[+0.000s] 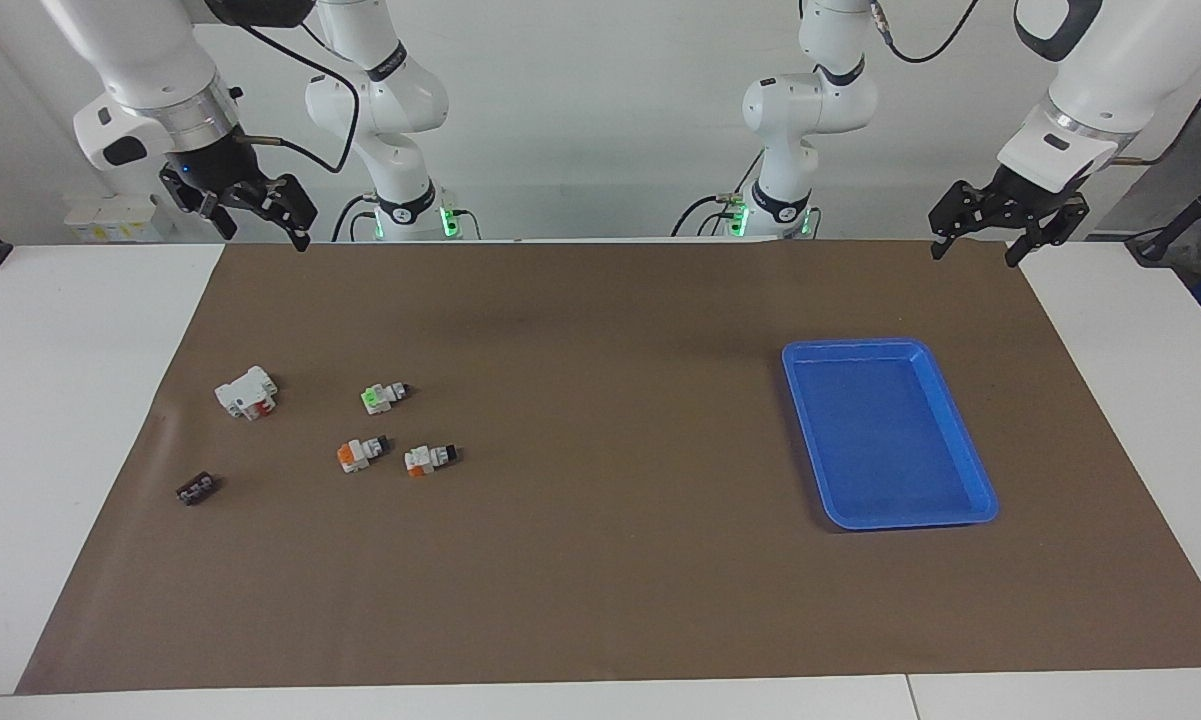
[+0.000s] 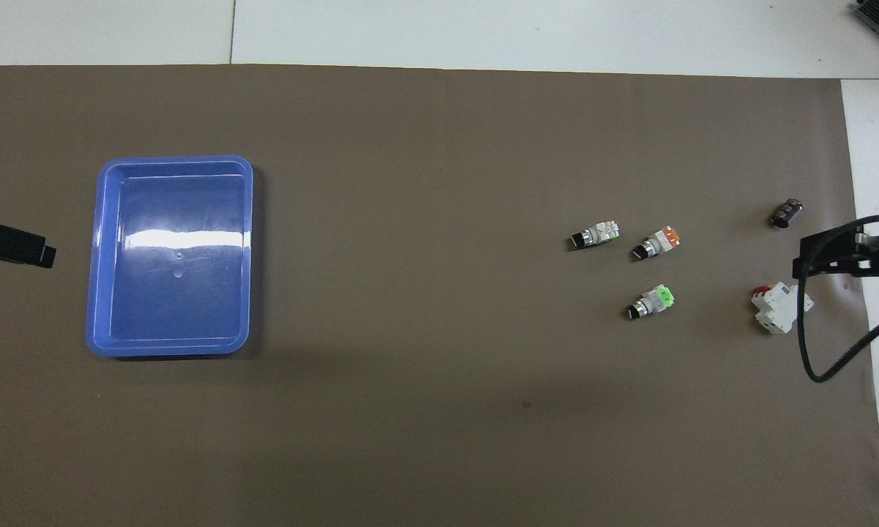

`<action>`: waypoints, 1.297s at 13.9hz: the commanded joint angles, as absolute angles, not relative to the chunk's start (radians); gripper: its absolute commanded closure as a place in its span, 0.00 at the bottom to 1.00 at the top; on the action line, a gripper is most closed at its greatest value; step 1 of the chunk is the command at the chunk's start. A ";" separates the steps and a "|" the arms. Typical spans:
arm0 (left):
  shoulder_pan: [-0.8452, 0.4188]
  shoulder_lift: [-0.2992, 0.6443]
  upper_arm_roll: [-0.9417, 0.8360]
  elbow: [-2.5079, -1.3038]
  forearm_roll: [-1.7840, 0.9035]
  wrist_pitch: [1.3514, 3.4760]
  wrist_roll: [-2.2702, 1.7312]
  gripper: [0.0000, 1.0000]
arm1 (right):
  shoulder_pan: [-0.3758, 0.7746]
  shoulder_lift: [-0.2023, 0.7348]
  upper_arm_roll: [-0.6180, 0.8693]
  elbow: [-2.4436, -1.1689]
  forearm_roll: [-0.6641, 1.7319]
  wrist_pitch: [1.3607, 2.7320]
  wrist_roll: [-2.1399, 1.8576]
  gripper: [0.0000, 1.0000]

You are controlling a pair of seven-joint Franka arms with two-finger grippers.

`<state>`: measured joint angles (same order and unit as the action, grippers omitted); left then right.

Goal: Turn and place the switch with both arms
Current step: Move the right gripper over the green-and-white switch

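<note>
A blue tray (image 1: 890, 435) sits with nothing in it at centre right of the facing view, on the brown mat (image 1: 610, 560). At centre left lies the green-ended switch (image 1: 383, 396), on its side and untouched, with an orange-ended switch and a mostly white one just below it in the frame, a white block with a red part (image 1: 246, 392) and a small dark part (image 1: 196, 489) further left. Both arms wait aloft: right gripper (image 1: 256, 212) at upper left, left gripper (image 1: 980, 240) at upper right, each with fingers spread and holding nothing
</note>
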<state>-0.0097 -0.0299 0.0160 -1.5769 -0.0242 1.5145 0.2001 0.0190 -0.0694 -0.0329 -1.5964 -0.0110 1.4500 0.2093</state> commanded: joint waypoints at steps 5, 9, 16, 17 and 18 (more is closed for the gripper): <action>-0.006 -0.058 0.015 -1.606 -0.032 1.516 0.196 0.00 | 0.001 -0.092 -0.023 -1.641 -0.005 1.497 0.161 0.00; -0.006 -0.058 0.015 -1.606 -0.032 1.516 0.196 0.00 | -0.002 -0.100 -0.023 -1.663 -0.003 1.516 0.164 0.00; -0.006 -0.058 0.015 -1.606 -0.032 1.516 0.196 0.00 | 0.052 -0.158 -0.018 -1.912 -0.038 1.774 0.451 0.00; -0.006 -0.058 0.015 -1.606 -0.032 1.516 0.196 0.00 | 0.061 -0.161 -0.018 -1.951 -0.038 1.822 0.483 0.00; -0.006 -0.058 0.015 -1.606 -0.032 1.516 0.196 0.00 | 0.064 -0.164 -0.018 -1.979 -0.038 1.853 0.506 0.00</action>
<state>-0.0097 -0.0299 0.0160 -1.5769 -0.0242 1.5145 0.2001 0.0608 -0.1079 -0.0227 -1.8679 -0.0237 1.7722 0.4467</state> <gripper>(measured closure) 0.000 0.000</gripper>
